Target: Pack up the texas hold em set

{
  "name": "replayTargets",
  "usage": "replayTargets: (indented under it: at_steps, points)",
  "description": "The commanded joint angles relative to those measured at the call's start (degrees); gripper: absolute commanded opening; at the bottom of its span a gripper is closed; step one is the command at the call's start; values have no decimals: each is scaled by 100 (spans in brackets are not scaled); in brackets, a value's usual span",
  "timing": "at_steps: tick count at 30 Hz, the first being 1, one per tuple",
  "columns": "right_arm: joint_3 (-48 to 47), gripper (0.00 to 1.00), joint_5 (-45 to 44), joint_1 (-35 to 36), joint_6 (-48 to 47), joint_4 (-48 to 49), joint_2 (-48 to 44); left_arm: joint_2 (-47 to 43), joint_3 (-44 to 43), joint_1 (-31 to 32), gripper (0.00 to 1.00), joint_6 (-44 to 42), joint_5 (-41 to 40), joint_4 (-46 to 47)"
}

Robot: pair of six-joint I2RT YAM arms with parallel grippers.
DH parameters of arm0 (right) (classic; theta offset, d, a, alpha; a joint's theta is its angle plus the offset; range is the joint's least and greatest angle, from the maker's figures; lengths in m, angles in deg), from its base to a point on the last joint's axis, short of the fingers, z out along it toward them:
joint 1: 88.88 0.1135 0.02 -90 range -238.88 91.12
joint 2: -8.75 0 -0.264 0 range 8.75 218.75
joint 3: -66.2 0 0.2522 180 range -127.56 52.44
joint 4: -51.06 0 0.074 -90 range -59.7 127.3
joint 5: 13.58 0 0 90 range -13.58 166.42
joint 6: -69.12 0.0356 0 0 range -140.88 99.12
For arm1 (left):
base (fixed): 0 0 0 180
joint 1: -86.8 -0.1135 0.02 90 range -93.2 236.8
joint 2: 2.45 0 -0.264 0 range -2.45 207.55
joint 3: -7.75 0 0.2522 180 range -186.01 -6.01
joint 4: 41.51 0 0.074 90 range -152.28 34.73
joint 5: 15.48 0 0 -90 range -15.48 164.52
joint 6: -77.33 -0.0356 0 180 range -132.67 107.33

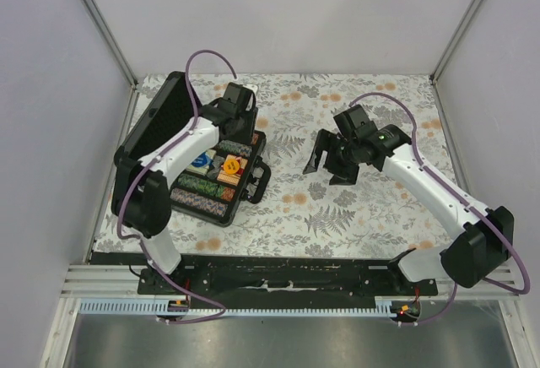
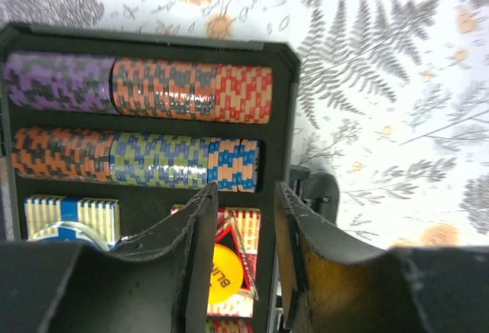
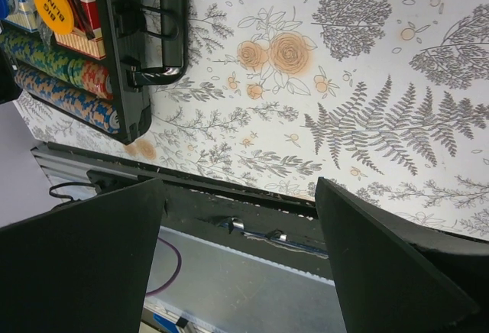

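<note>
**Open case on the left, both pincers free**

At the far left of the floral table (image 1: 337, 216) the briefcase (image 2: 281, 119) lies open, its lid (image 1: 159, 121) standing up on the left side. The left gripper (image 2: 243, 195) hangs over the case's tray with its fingers (image 2: 195, 234) a little apart and nothing caught between them.

Beyond those fingers, two rows of poker chips (image 2: 137, 85) lie edge-on in their slots: purple, orange and red in the farther row; orange, blue-green and blue-orange in the nearer. Below the rows, on the left, sits a blue-and-yellow striped pack (image 2: 72, 212). Under the gap of the fingers lies the reddish card deck (image 2: 246, 222), and on it the red-marked triangle (image 2: 229, 235) and a yellow chip (image 2: 220, 272) — lettered "BIG BLIND" in the right wrist view.

The case's handle (image 3: 172, 24) juts from its right side. Well apart from it, over bare cloth, the right gripper (image 3: 239, 188) hovers with its fingers spread wide — holding nothing.
</note>
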Motion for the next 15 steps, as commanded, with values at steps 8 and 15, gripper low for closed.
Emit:
replayTargets:
  at_steps: [8,15]
  points:
    - [299,88,-1008,-560,-514,-999,-519,-1791,71,-19,46,226,719,-74]
    - [527,89,-2045,-1025,-497,-1667,-879,-2539,537,-19,50,165,588,-109]
